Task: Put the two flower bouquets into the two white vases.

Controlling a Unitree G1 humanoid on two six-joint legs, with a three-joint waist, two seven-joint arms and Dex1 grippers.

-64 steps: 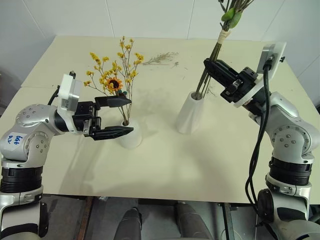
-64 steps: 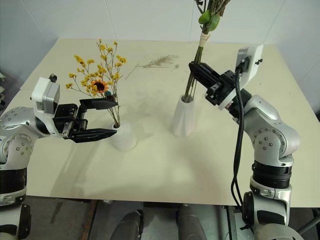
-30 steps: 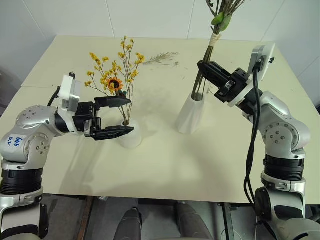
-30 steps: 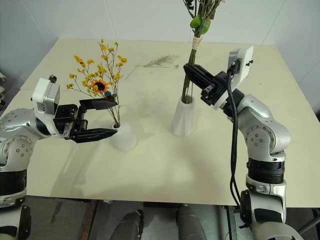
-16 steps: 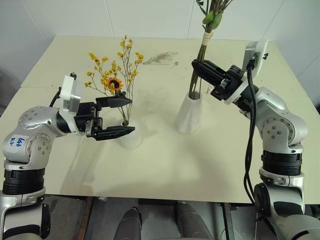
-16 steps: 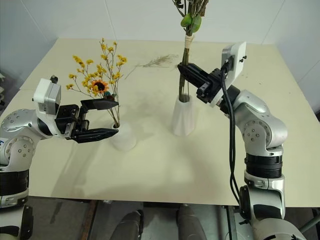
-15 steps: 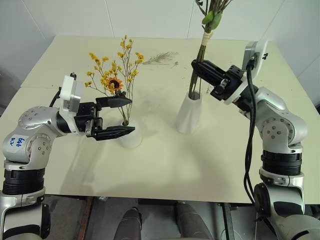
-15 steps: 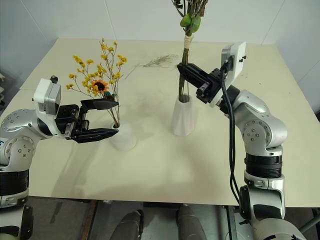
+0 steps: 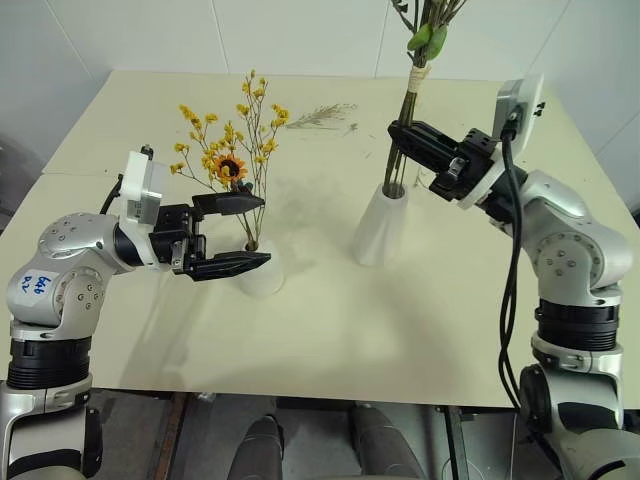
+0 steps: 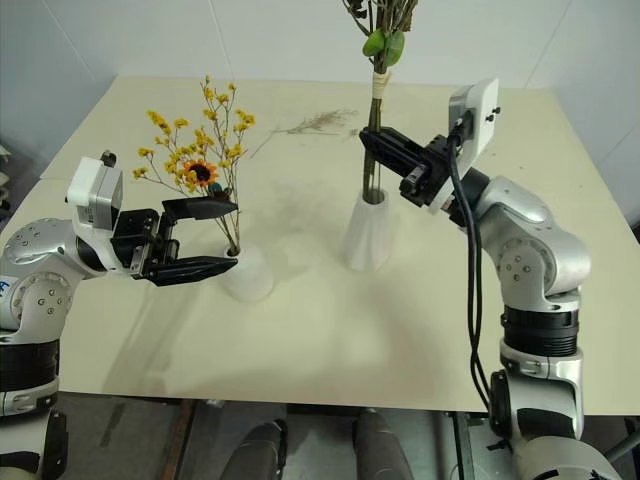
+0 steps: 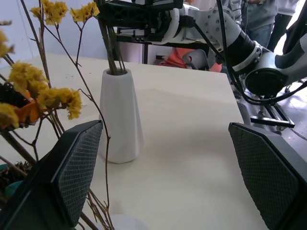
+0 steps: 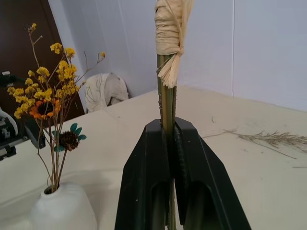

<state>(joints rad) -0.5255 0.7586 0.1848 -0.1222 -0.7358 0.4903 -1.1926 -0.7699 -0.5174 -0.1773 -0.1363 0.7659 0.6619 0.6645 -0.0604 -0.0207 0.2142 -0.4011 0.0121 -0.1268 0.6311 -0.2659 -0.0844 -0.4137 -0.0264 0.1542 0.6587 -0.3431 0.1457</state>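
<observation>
Left eye view: right gripper (image 9: 400, 131), clamped on the bushy bouquet (image 9: 412, 70), has straightened its stems in the tall vase (image 9: 380, 222) at center, release pending; left gripper (image 9: 246, 231) idles open by the squat vase (image 9: 262, 270).

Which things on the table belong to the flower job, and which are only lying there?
Belonging to the job:
- yellow bouquet, standing in the short vase
- second bouquet, stems in the tall vase, held by the right gripper
- left gripper, jaws open by the short vase

Just lying about:
- dried sprig on the table, far side
</observation>
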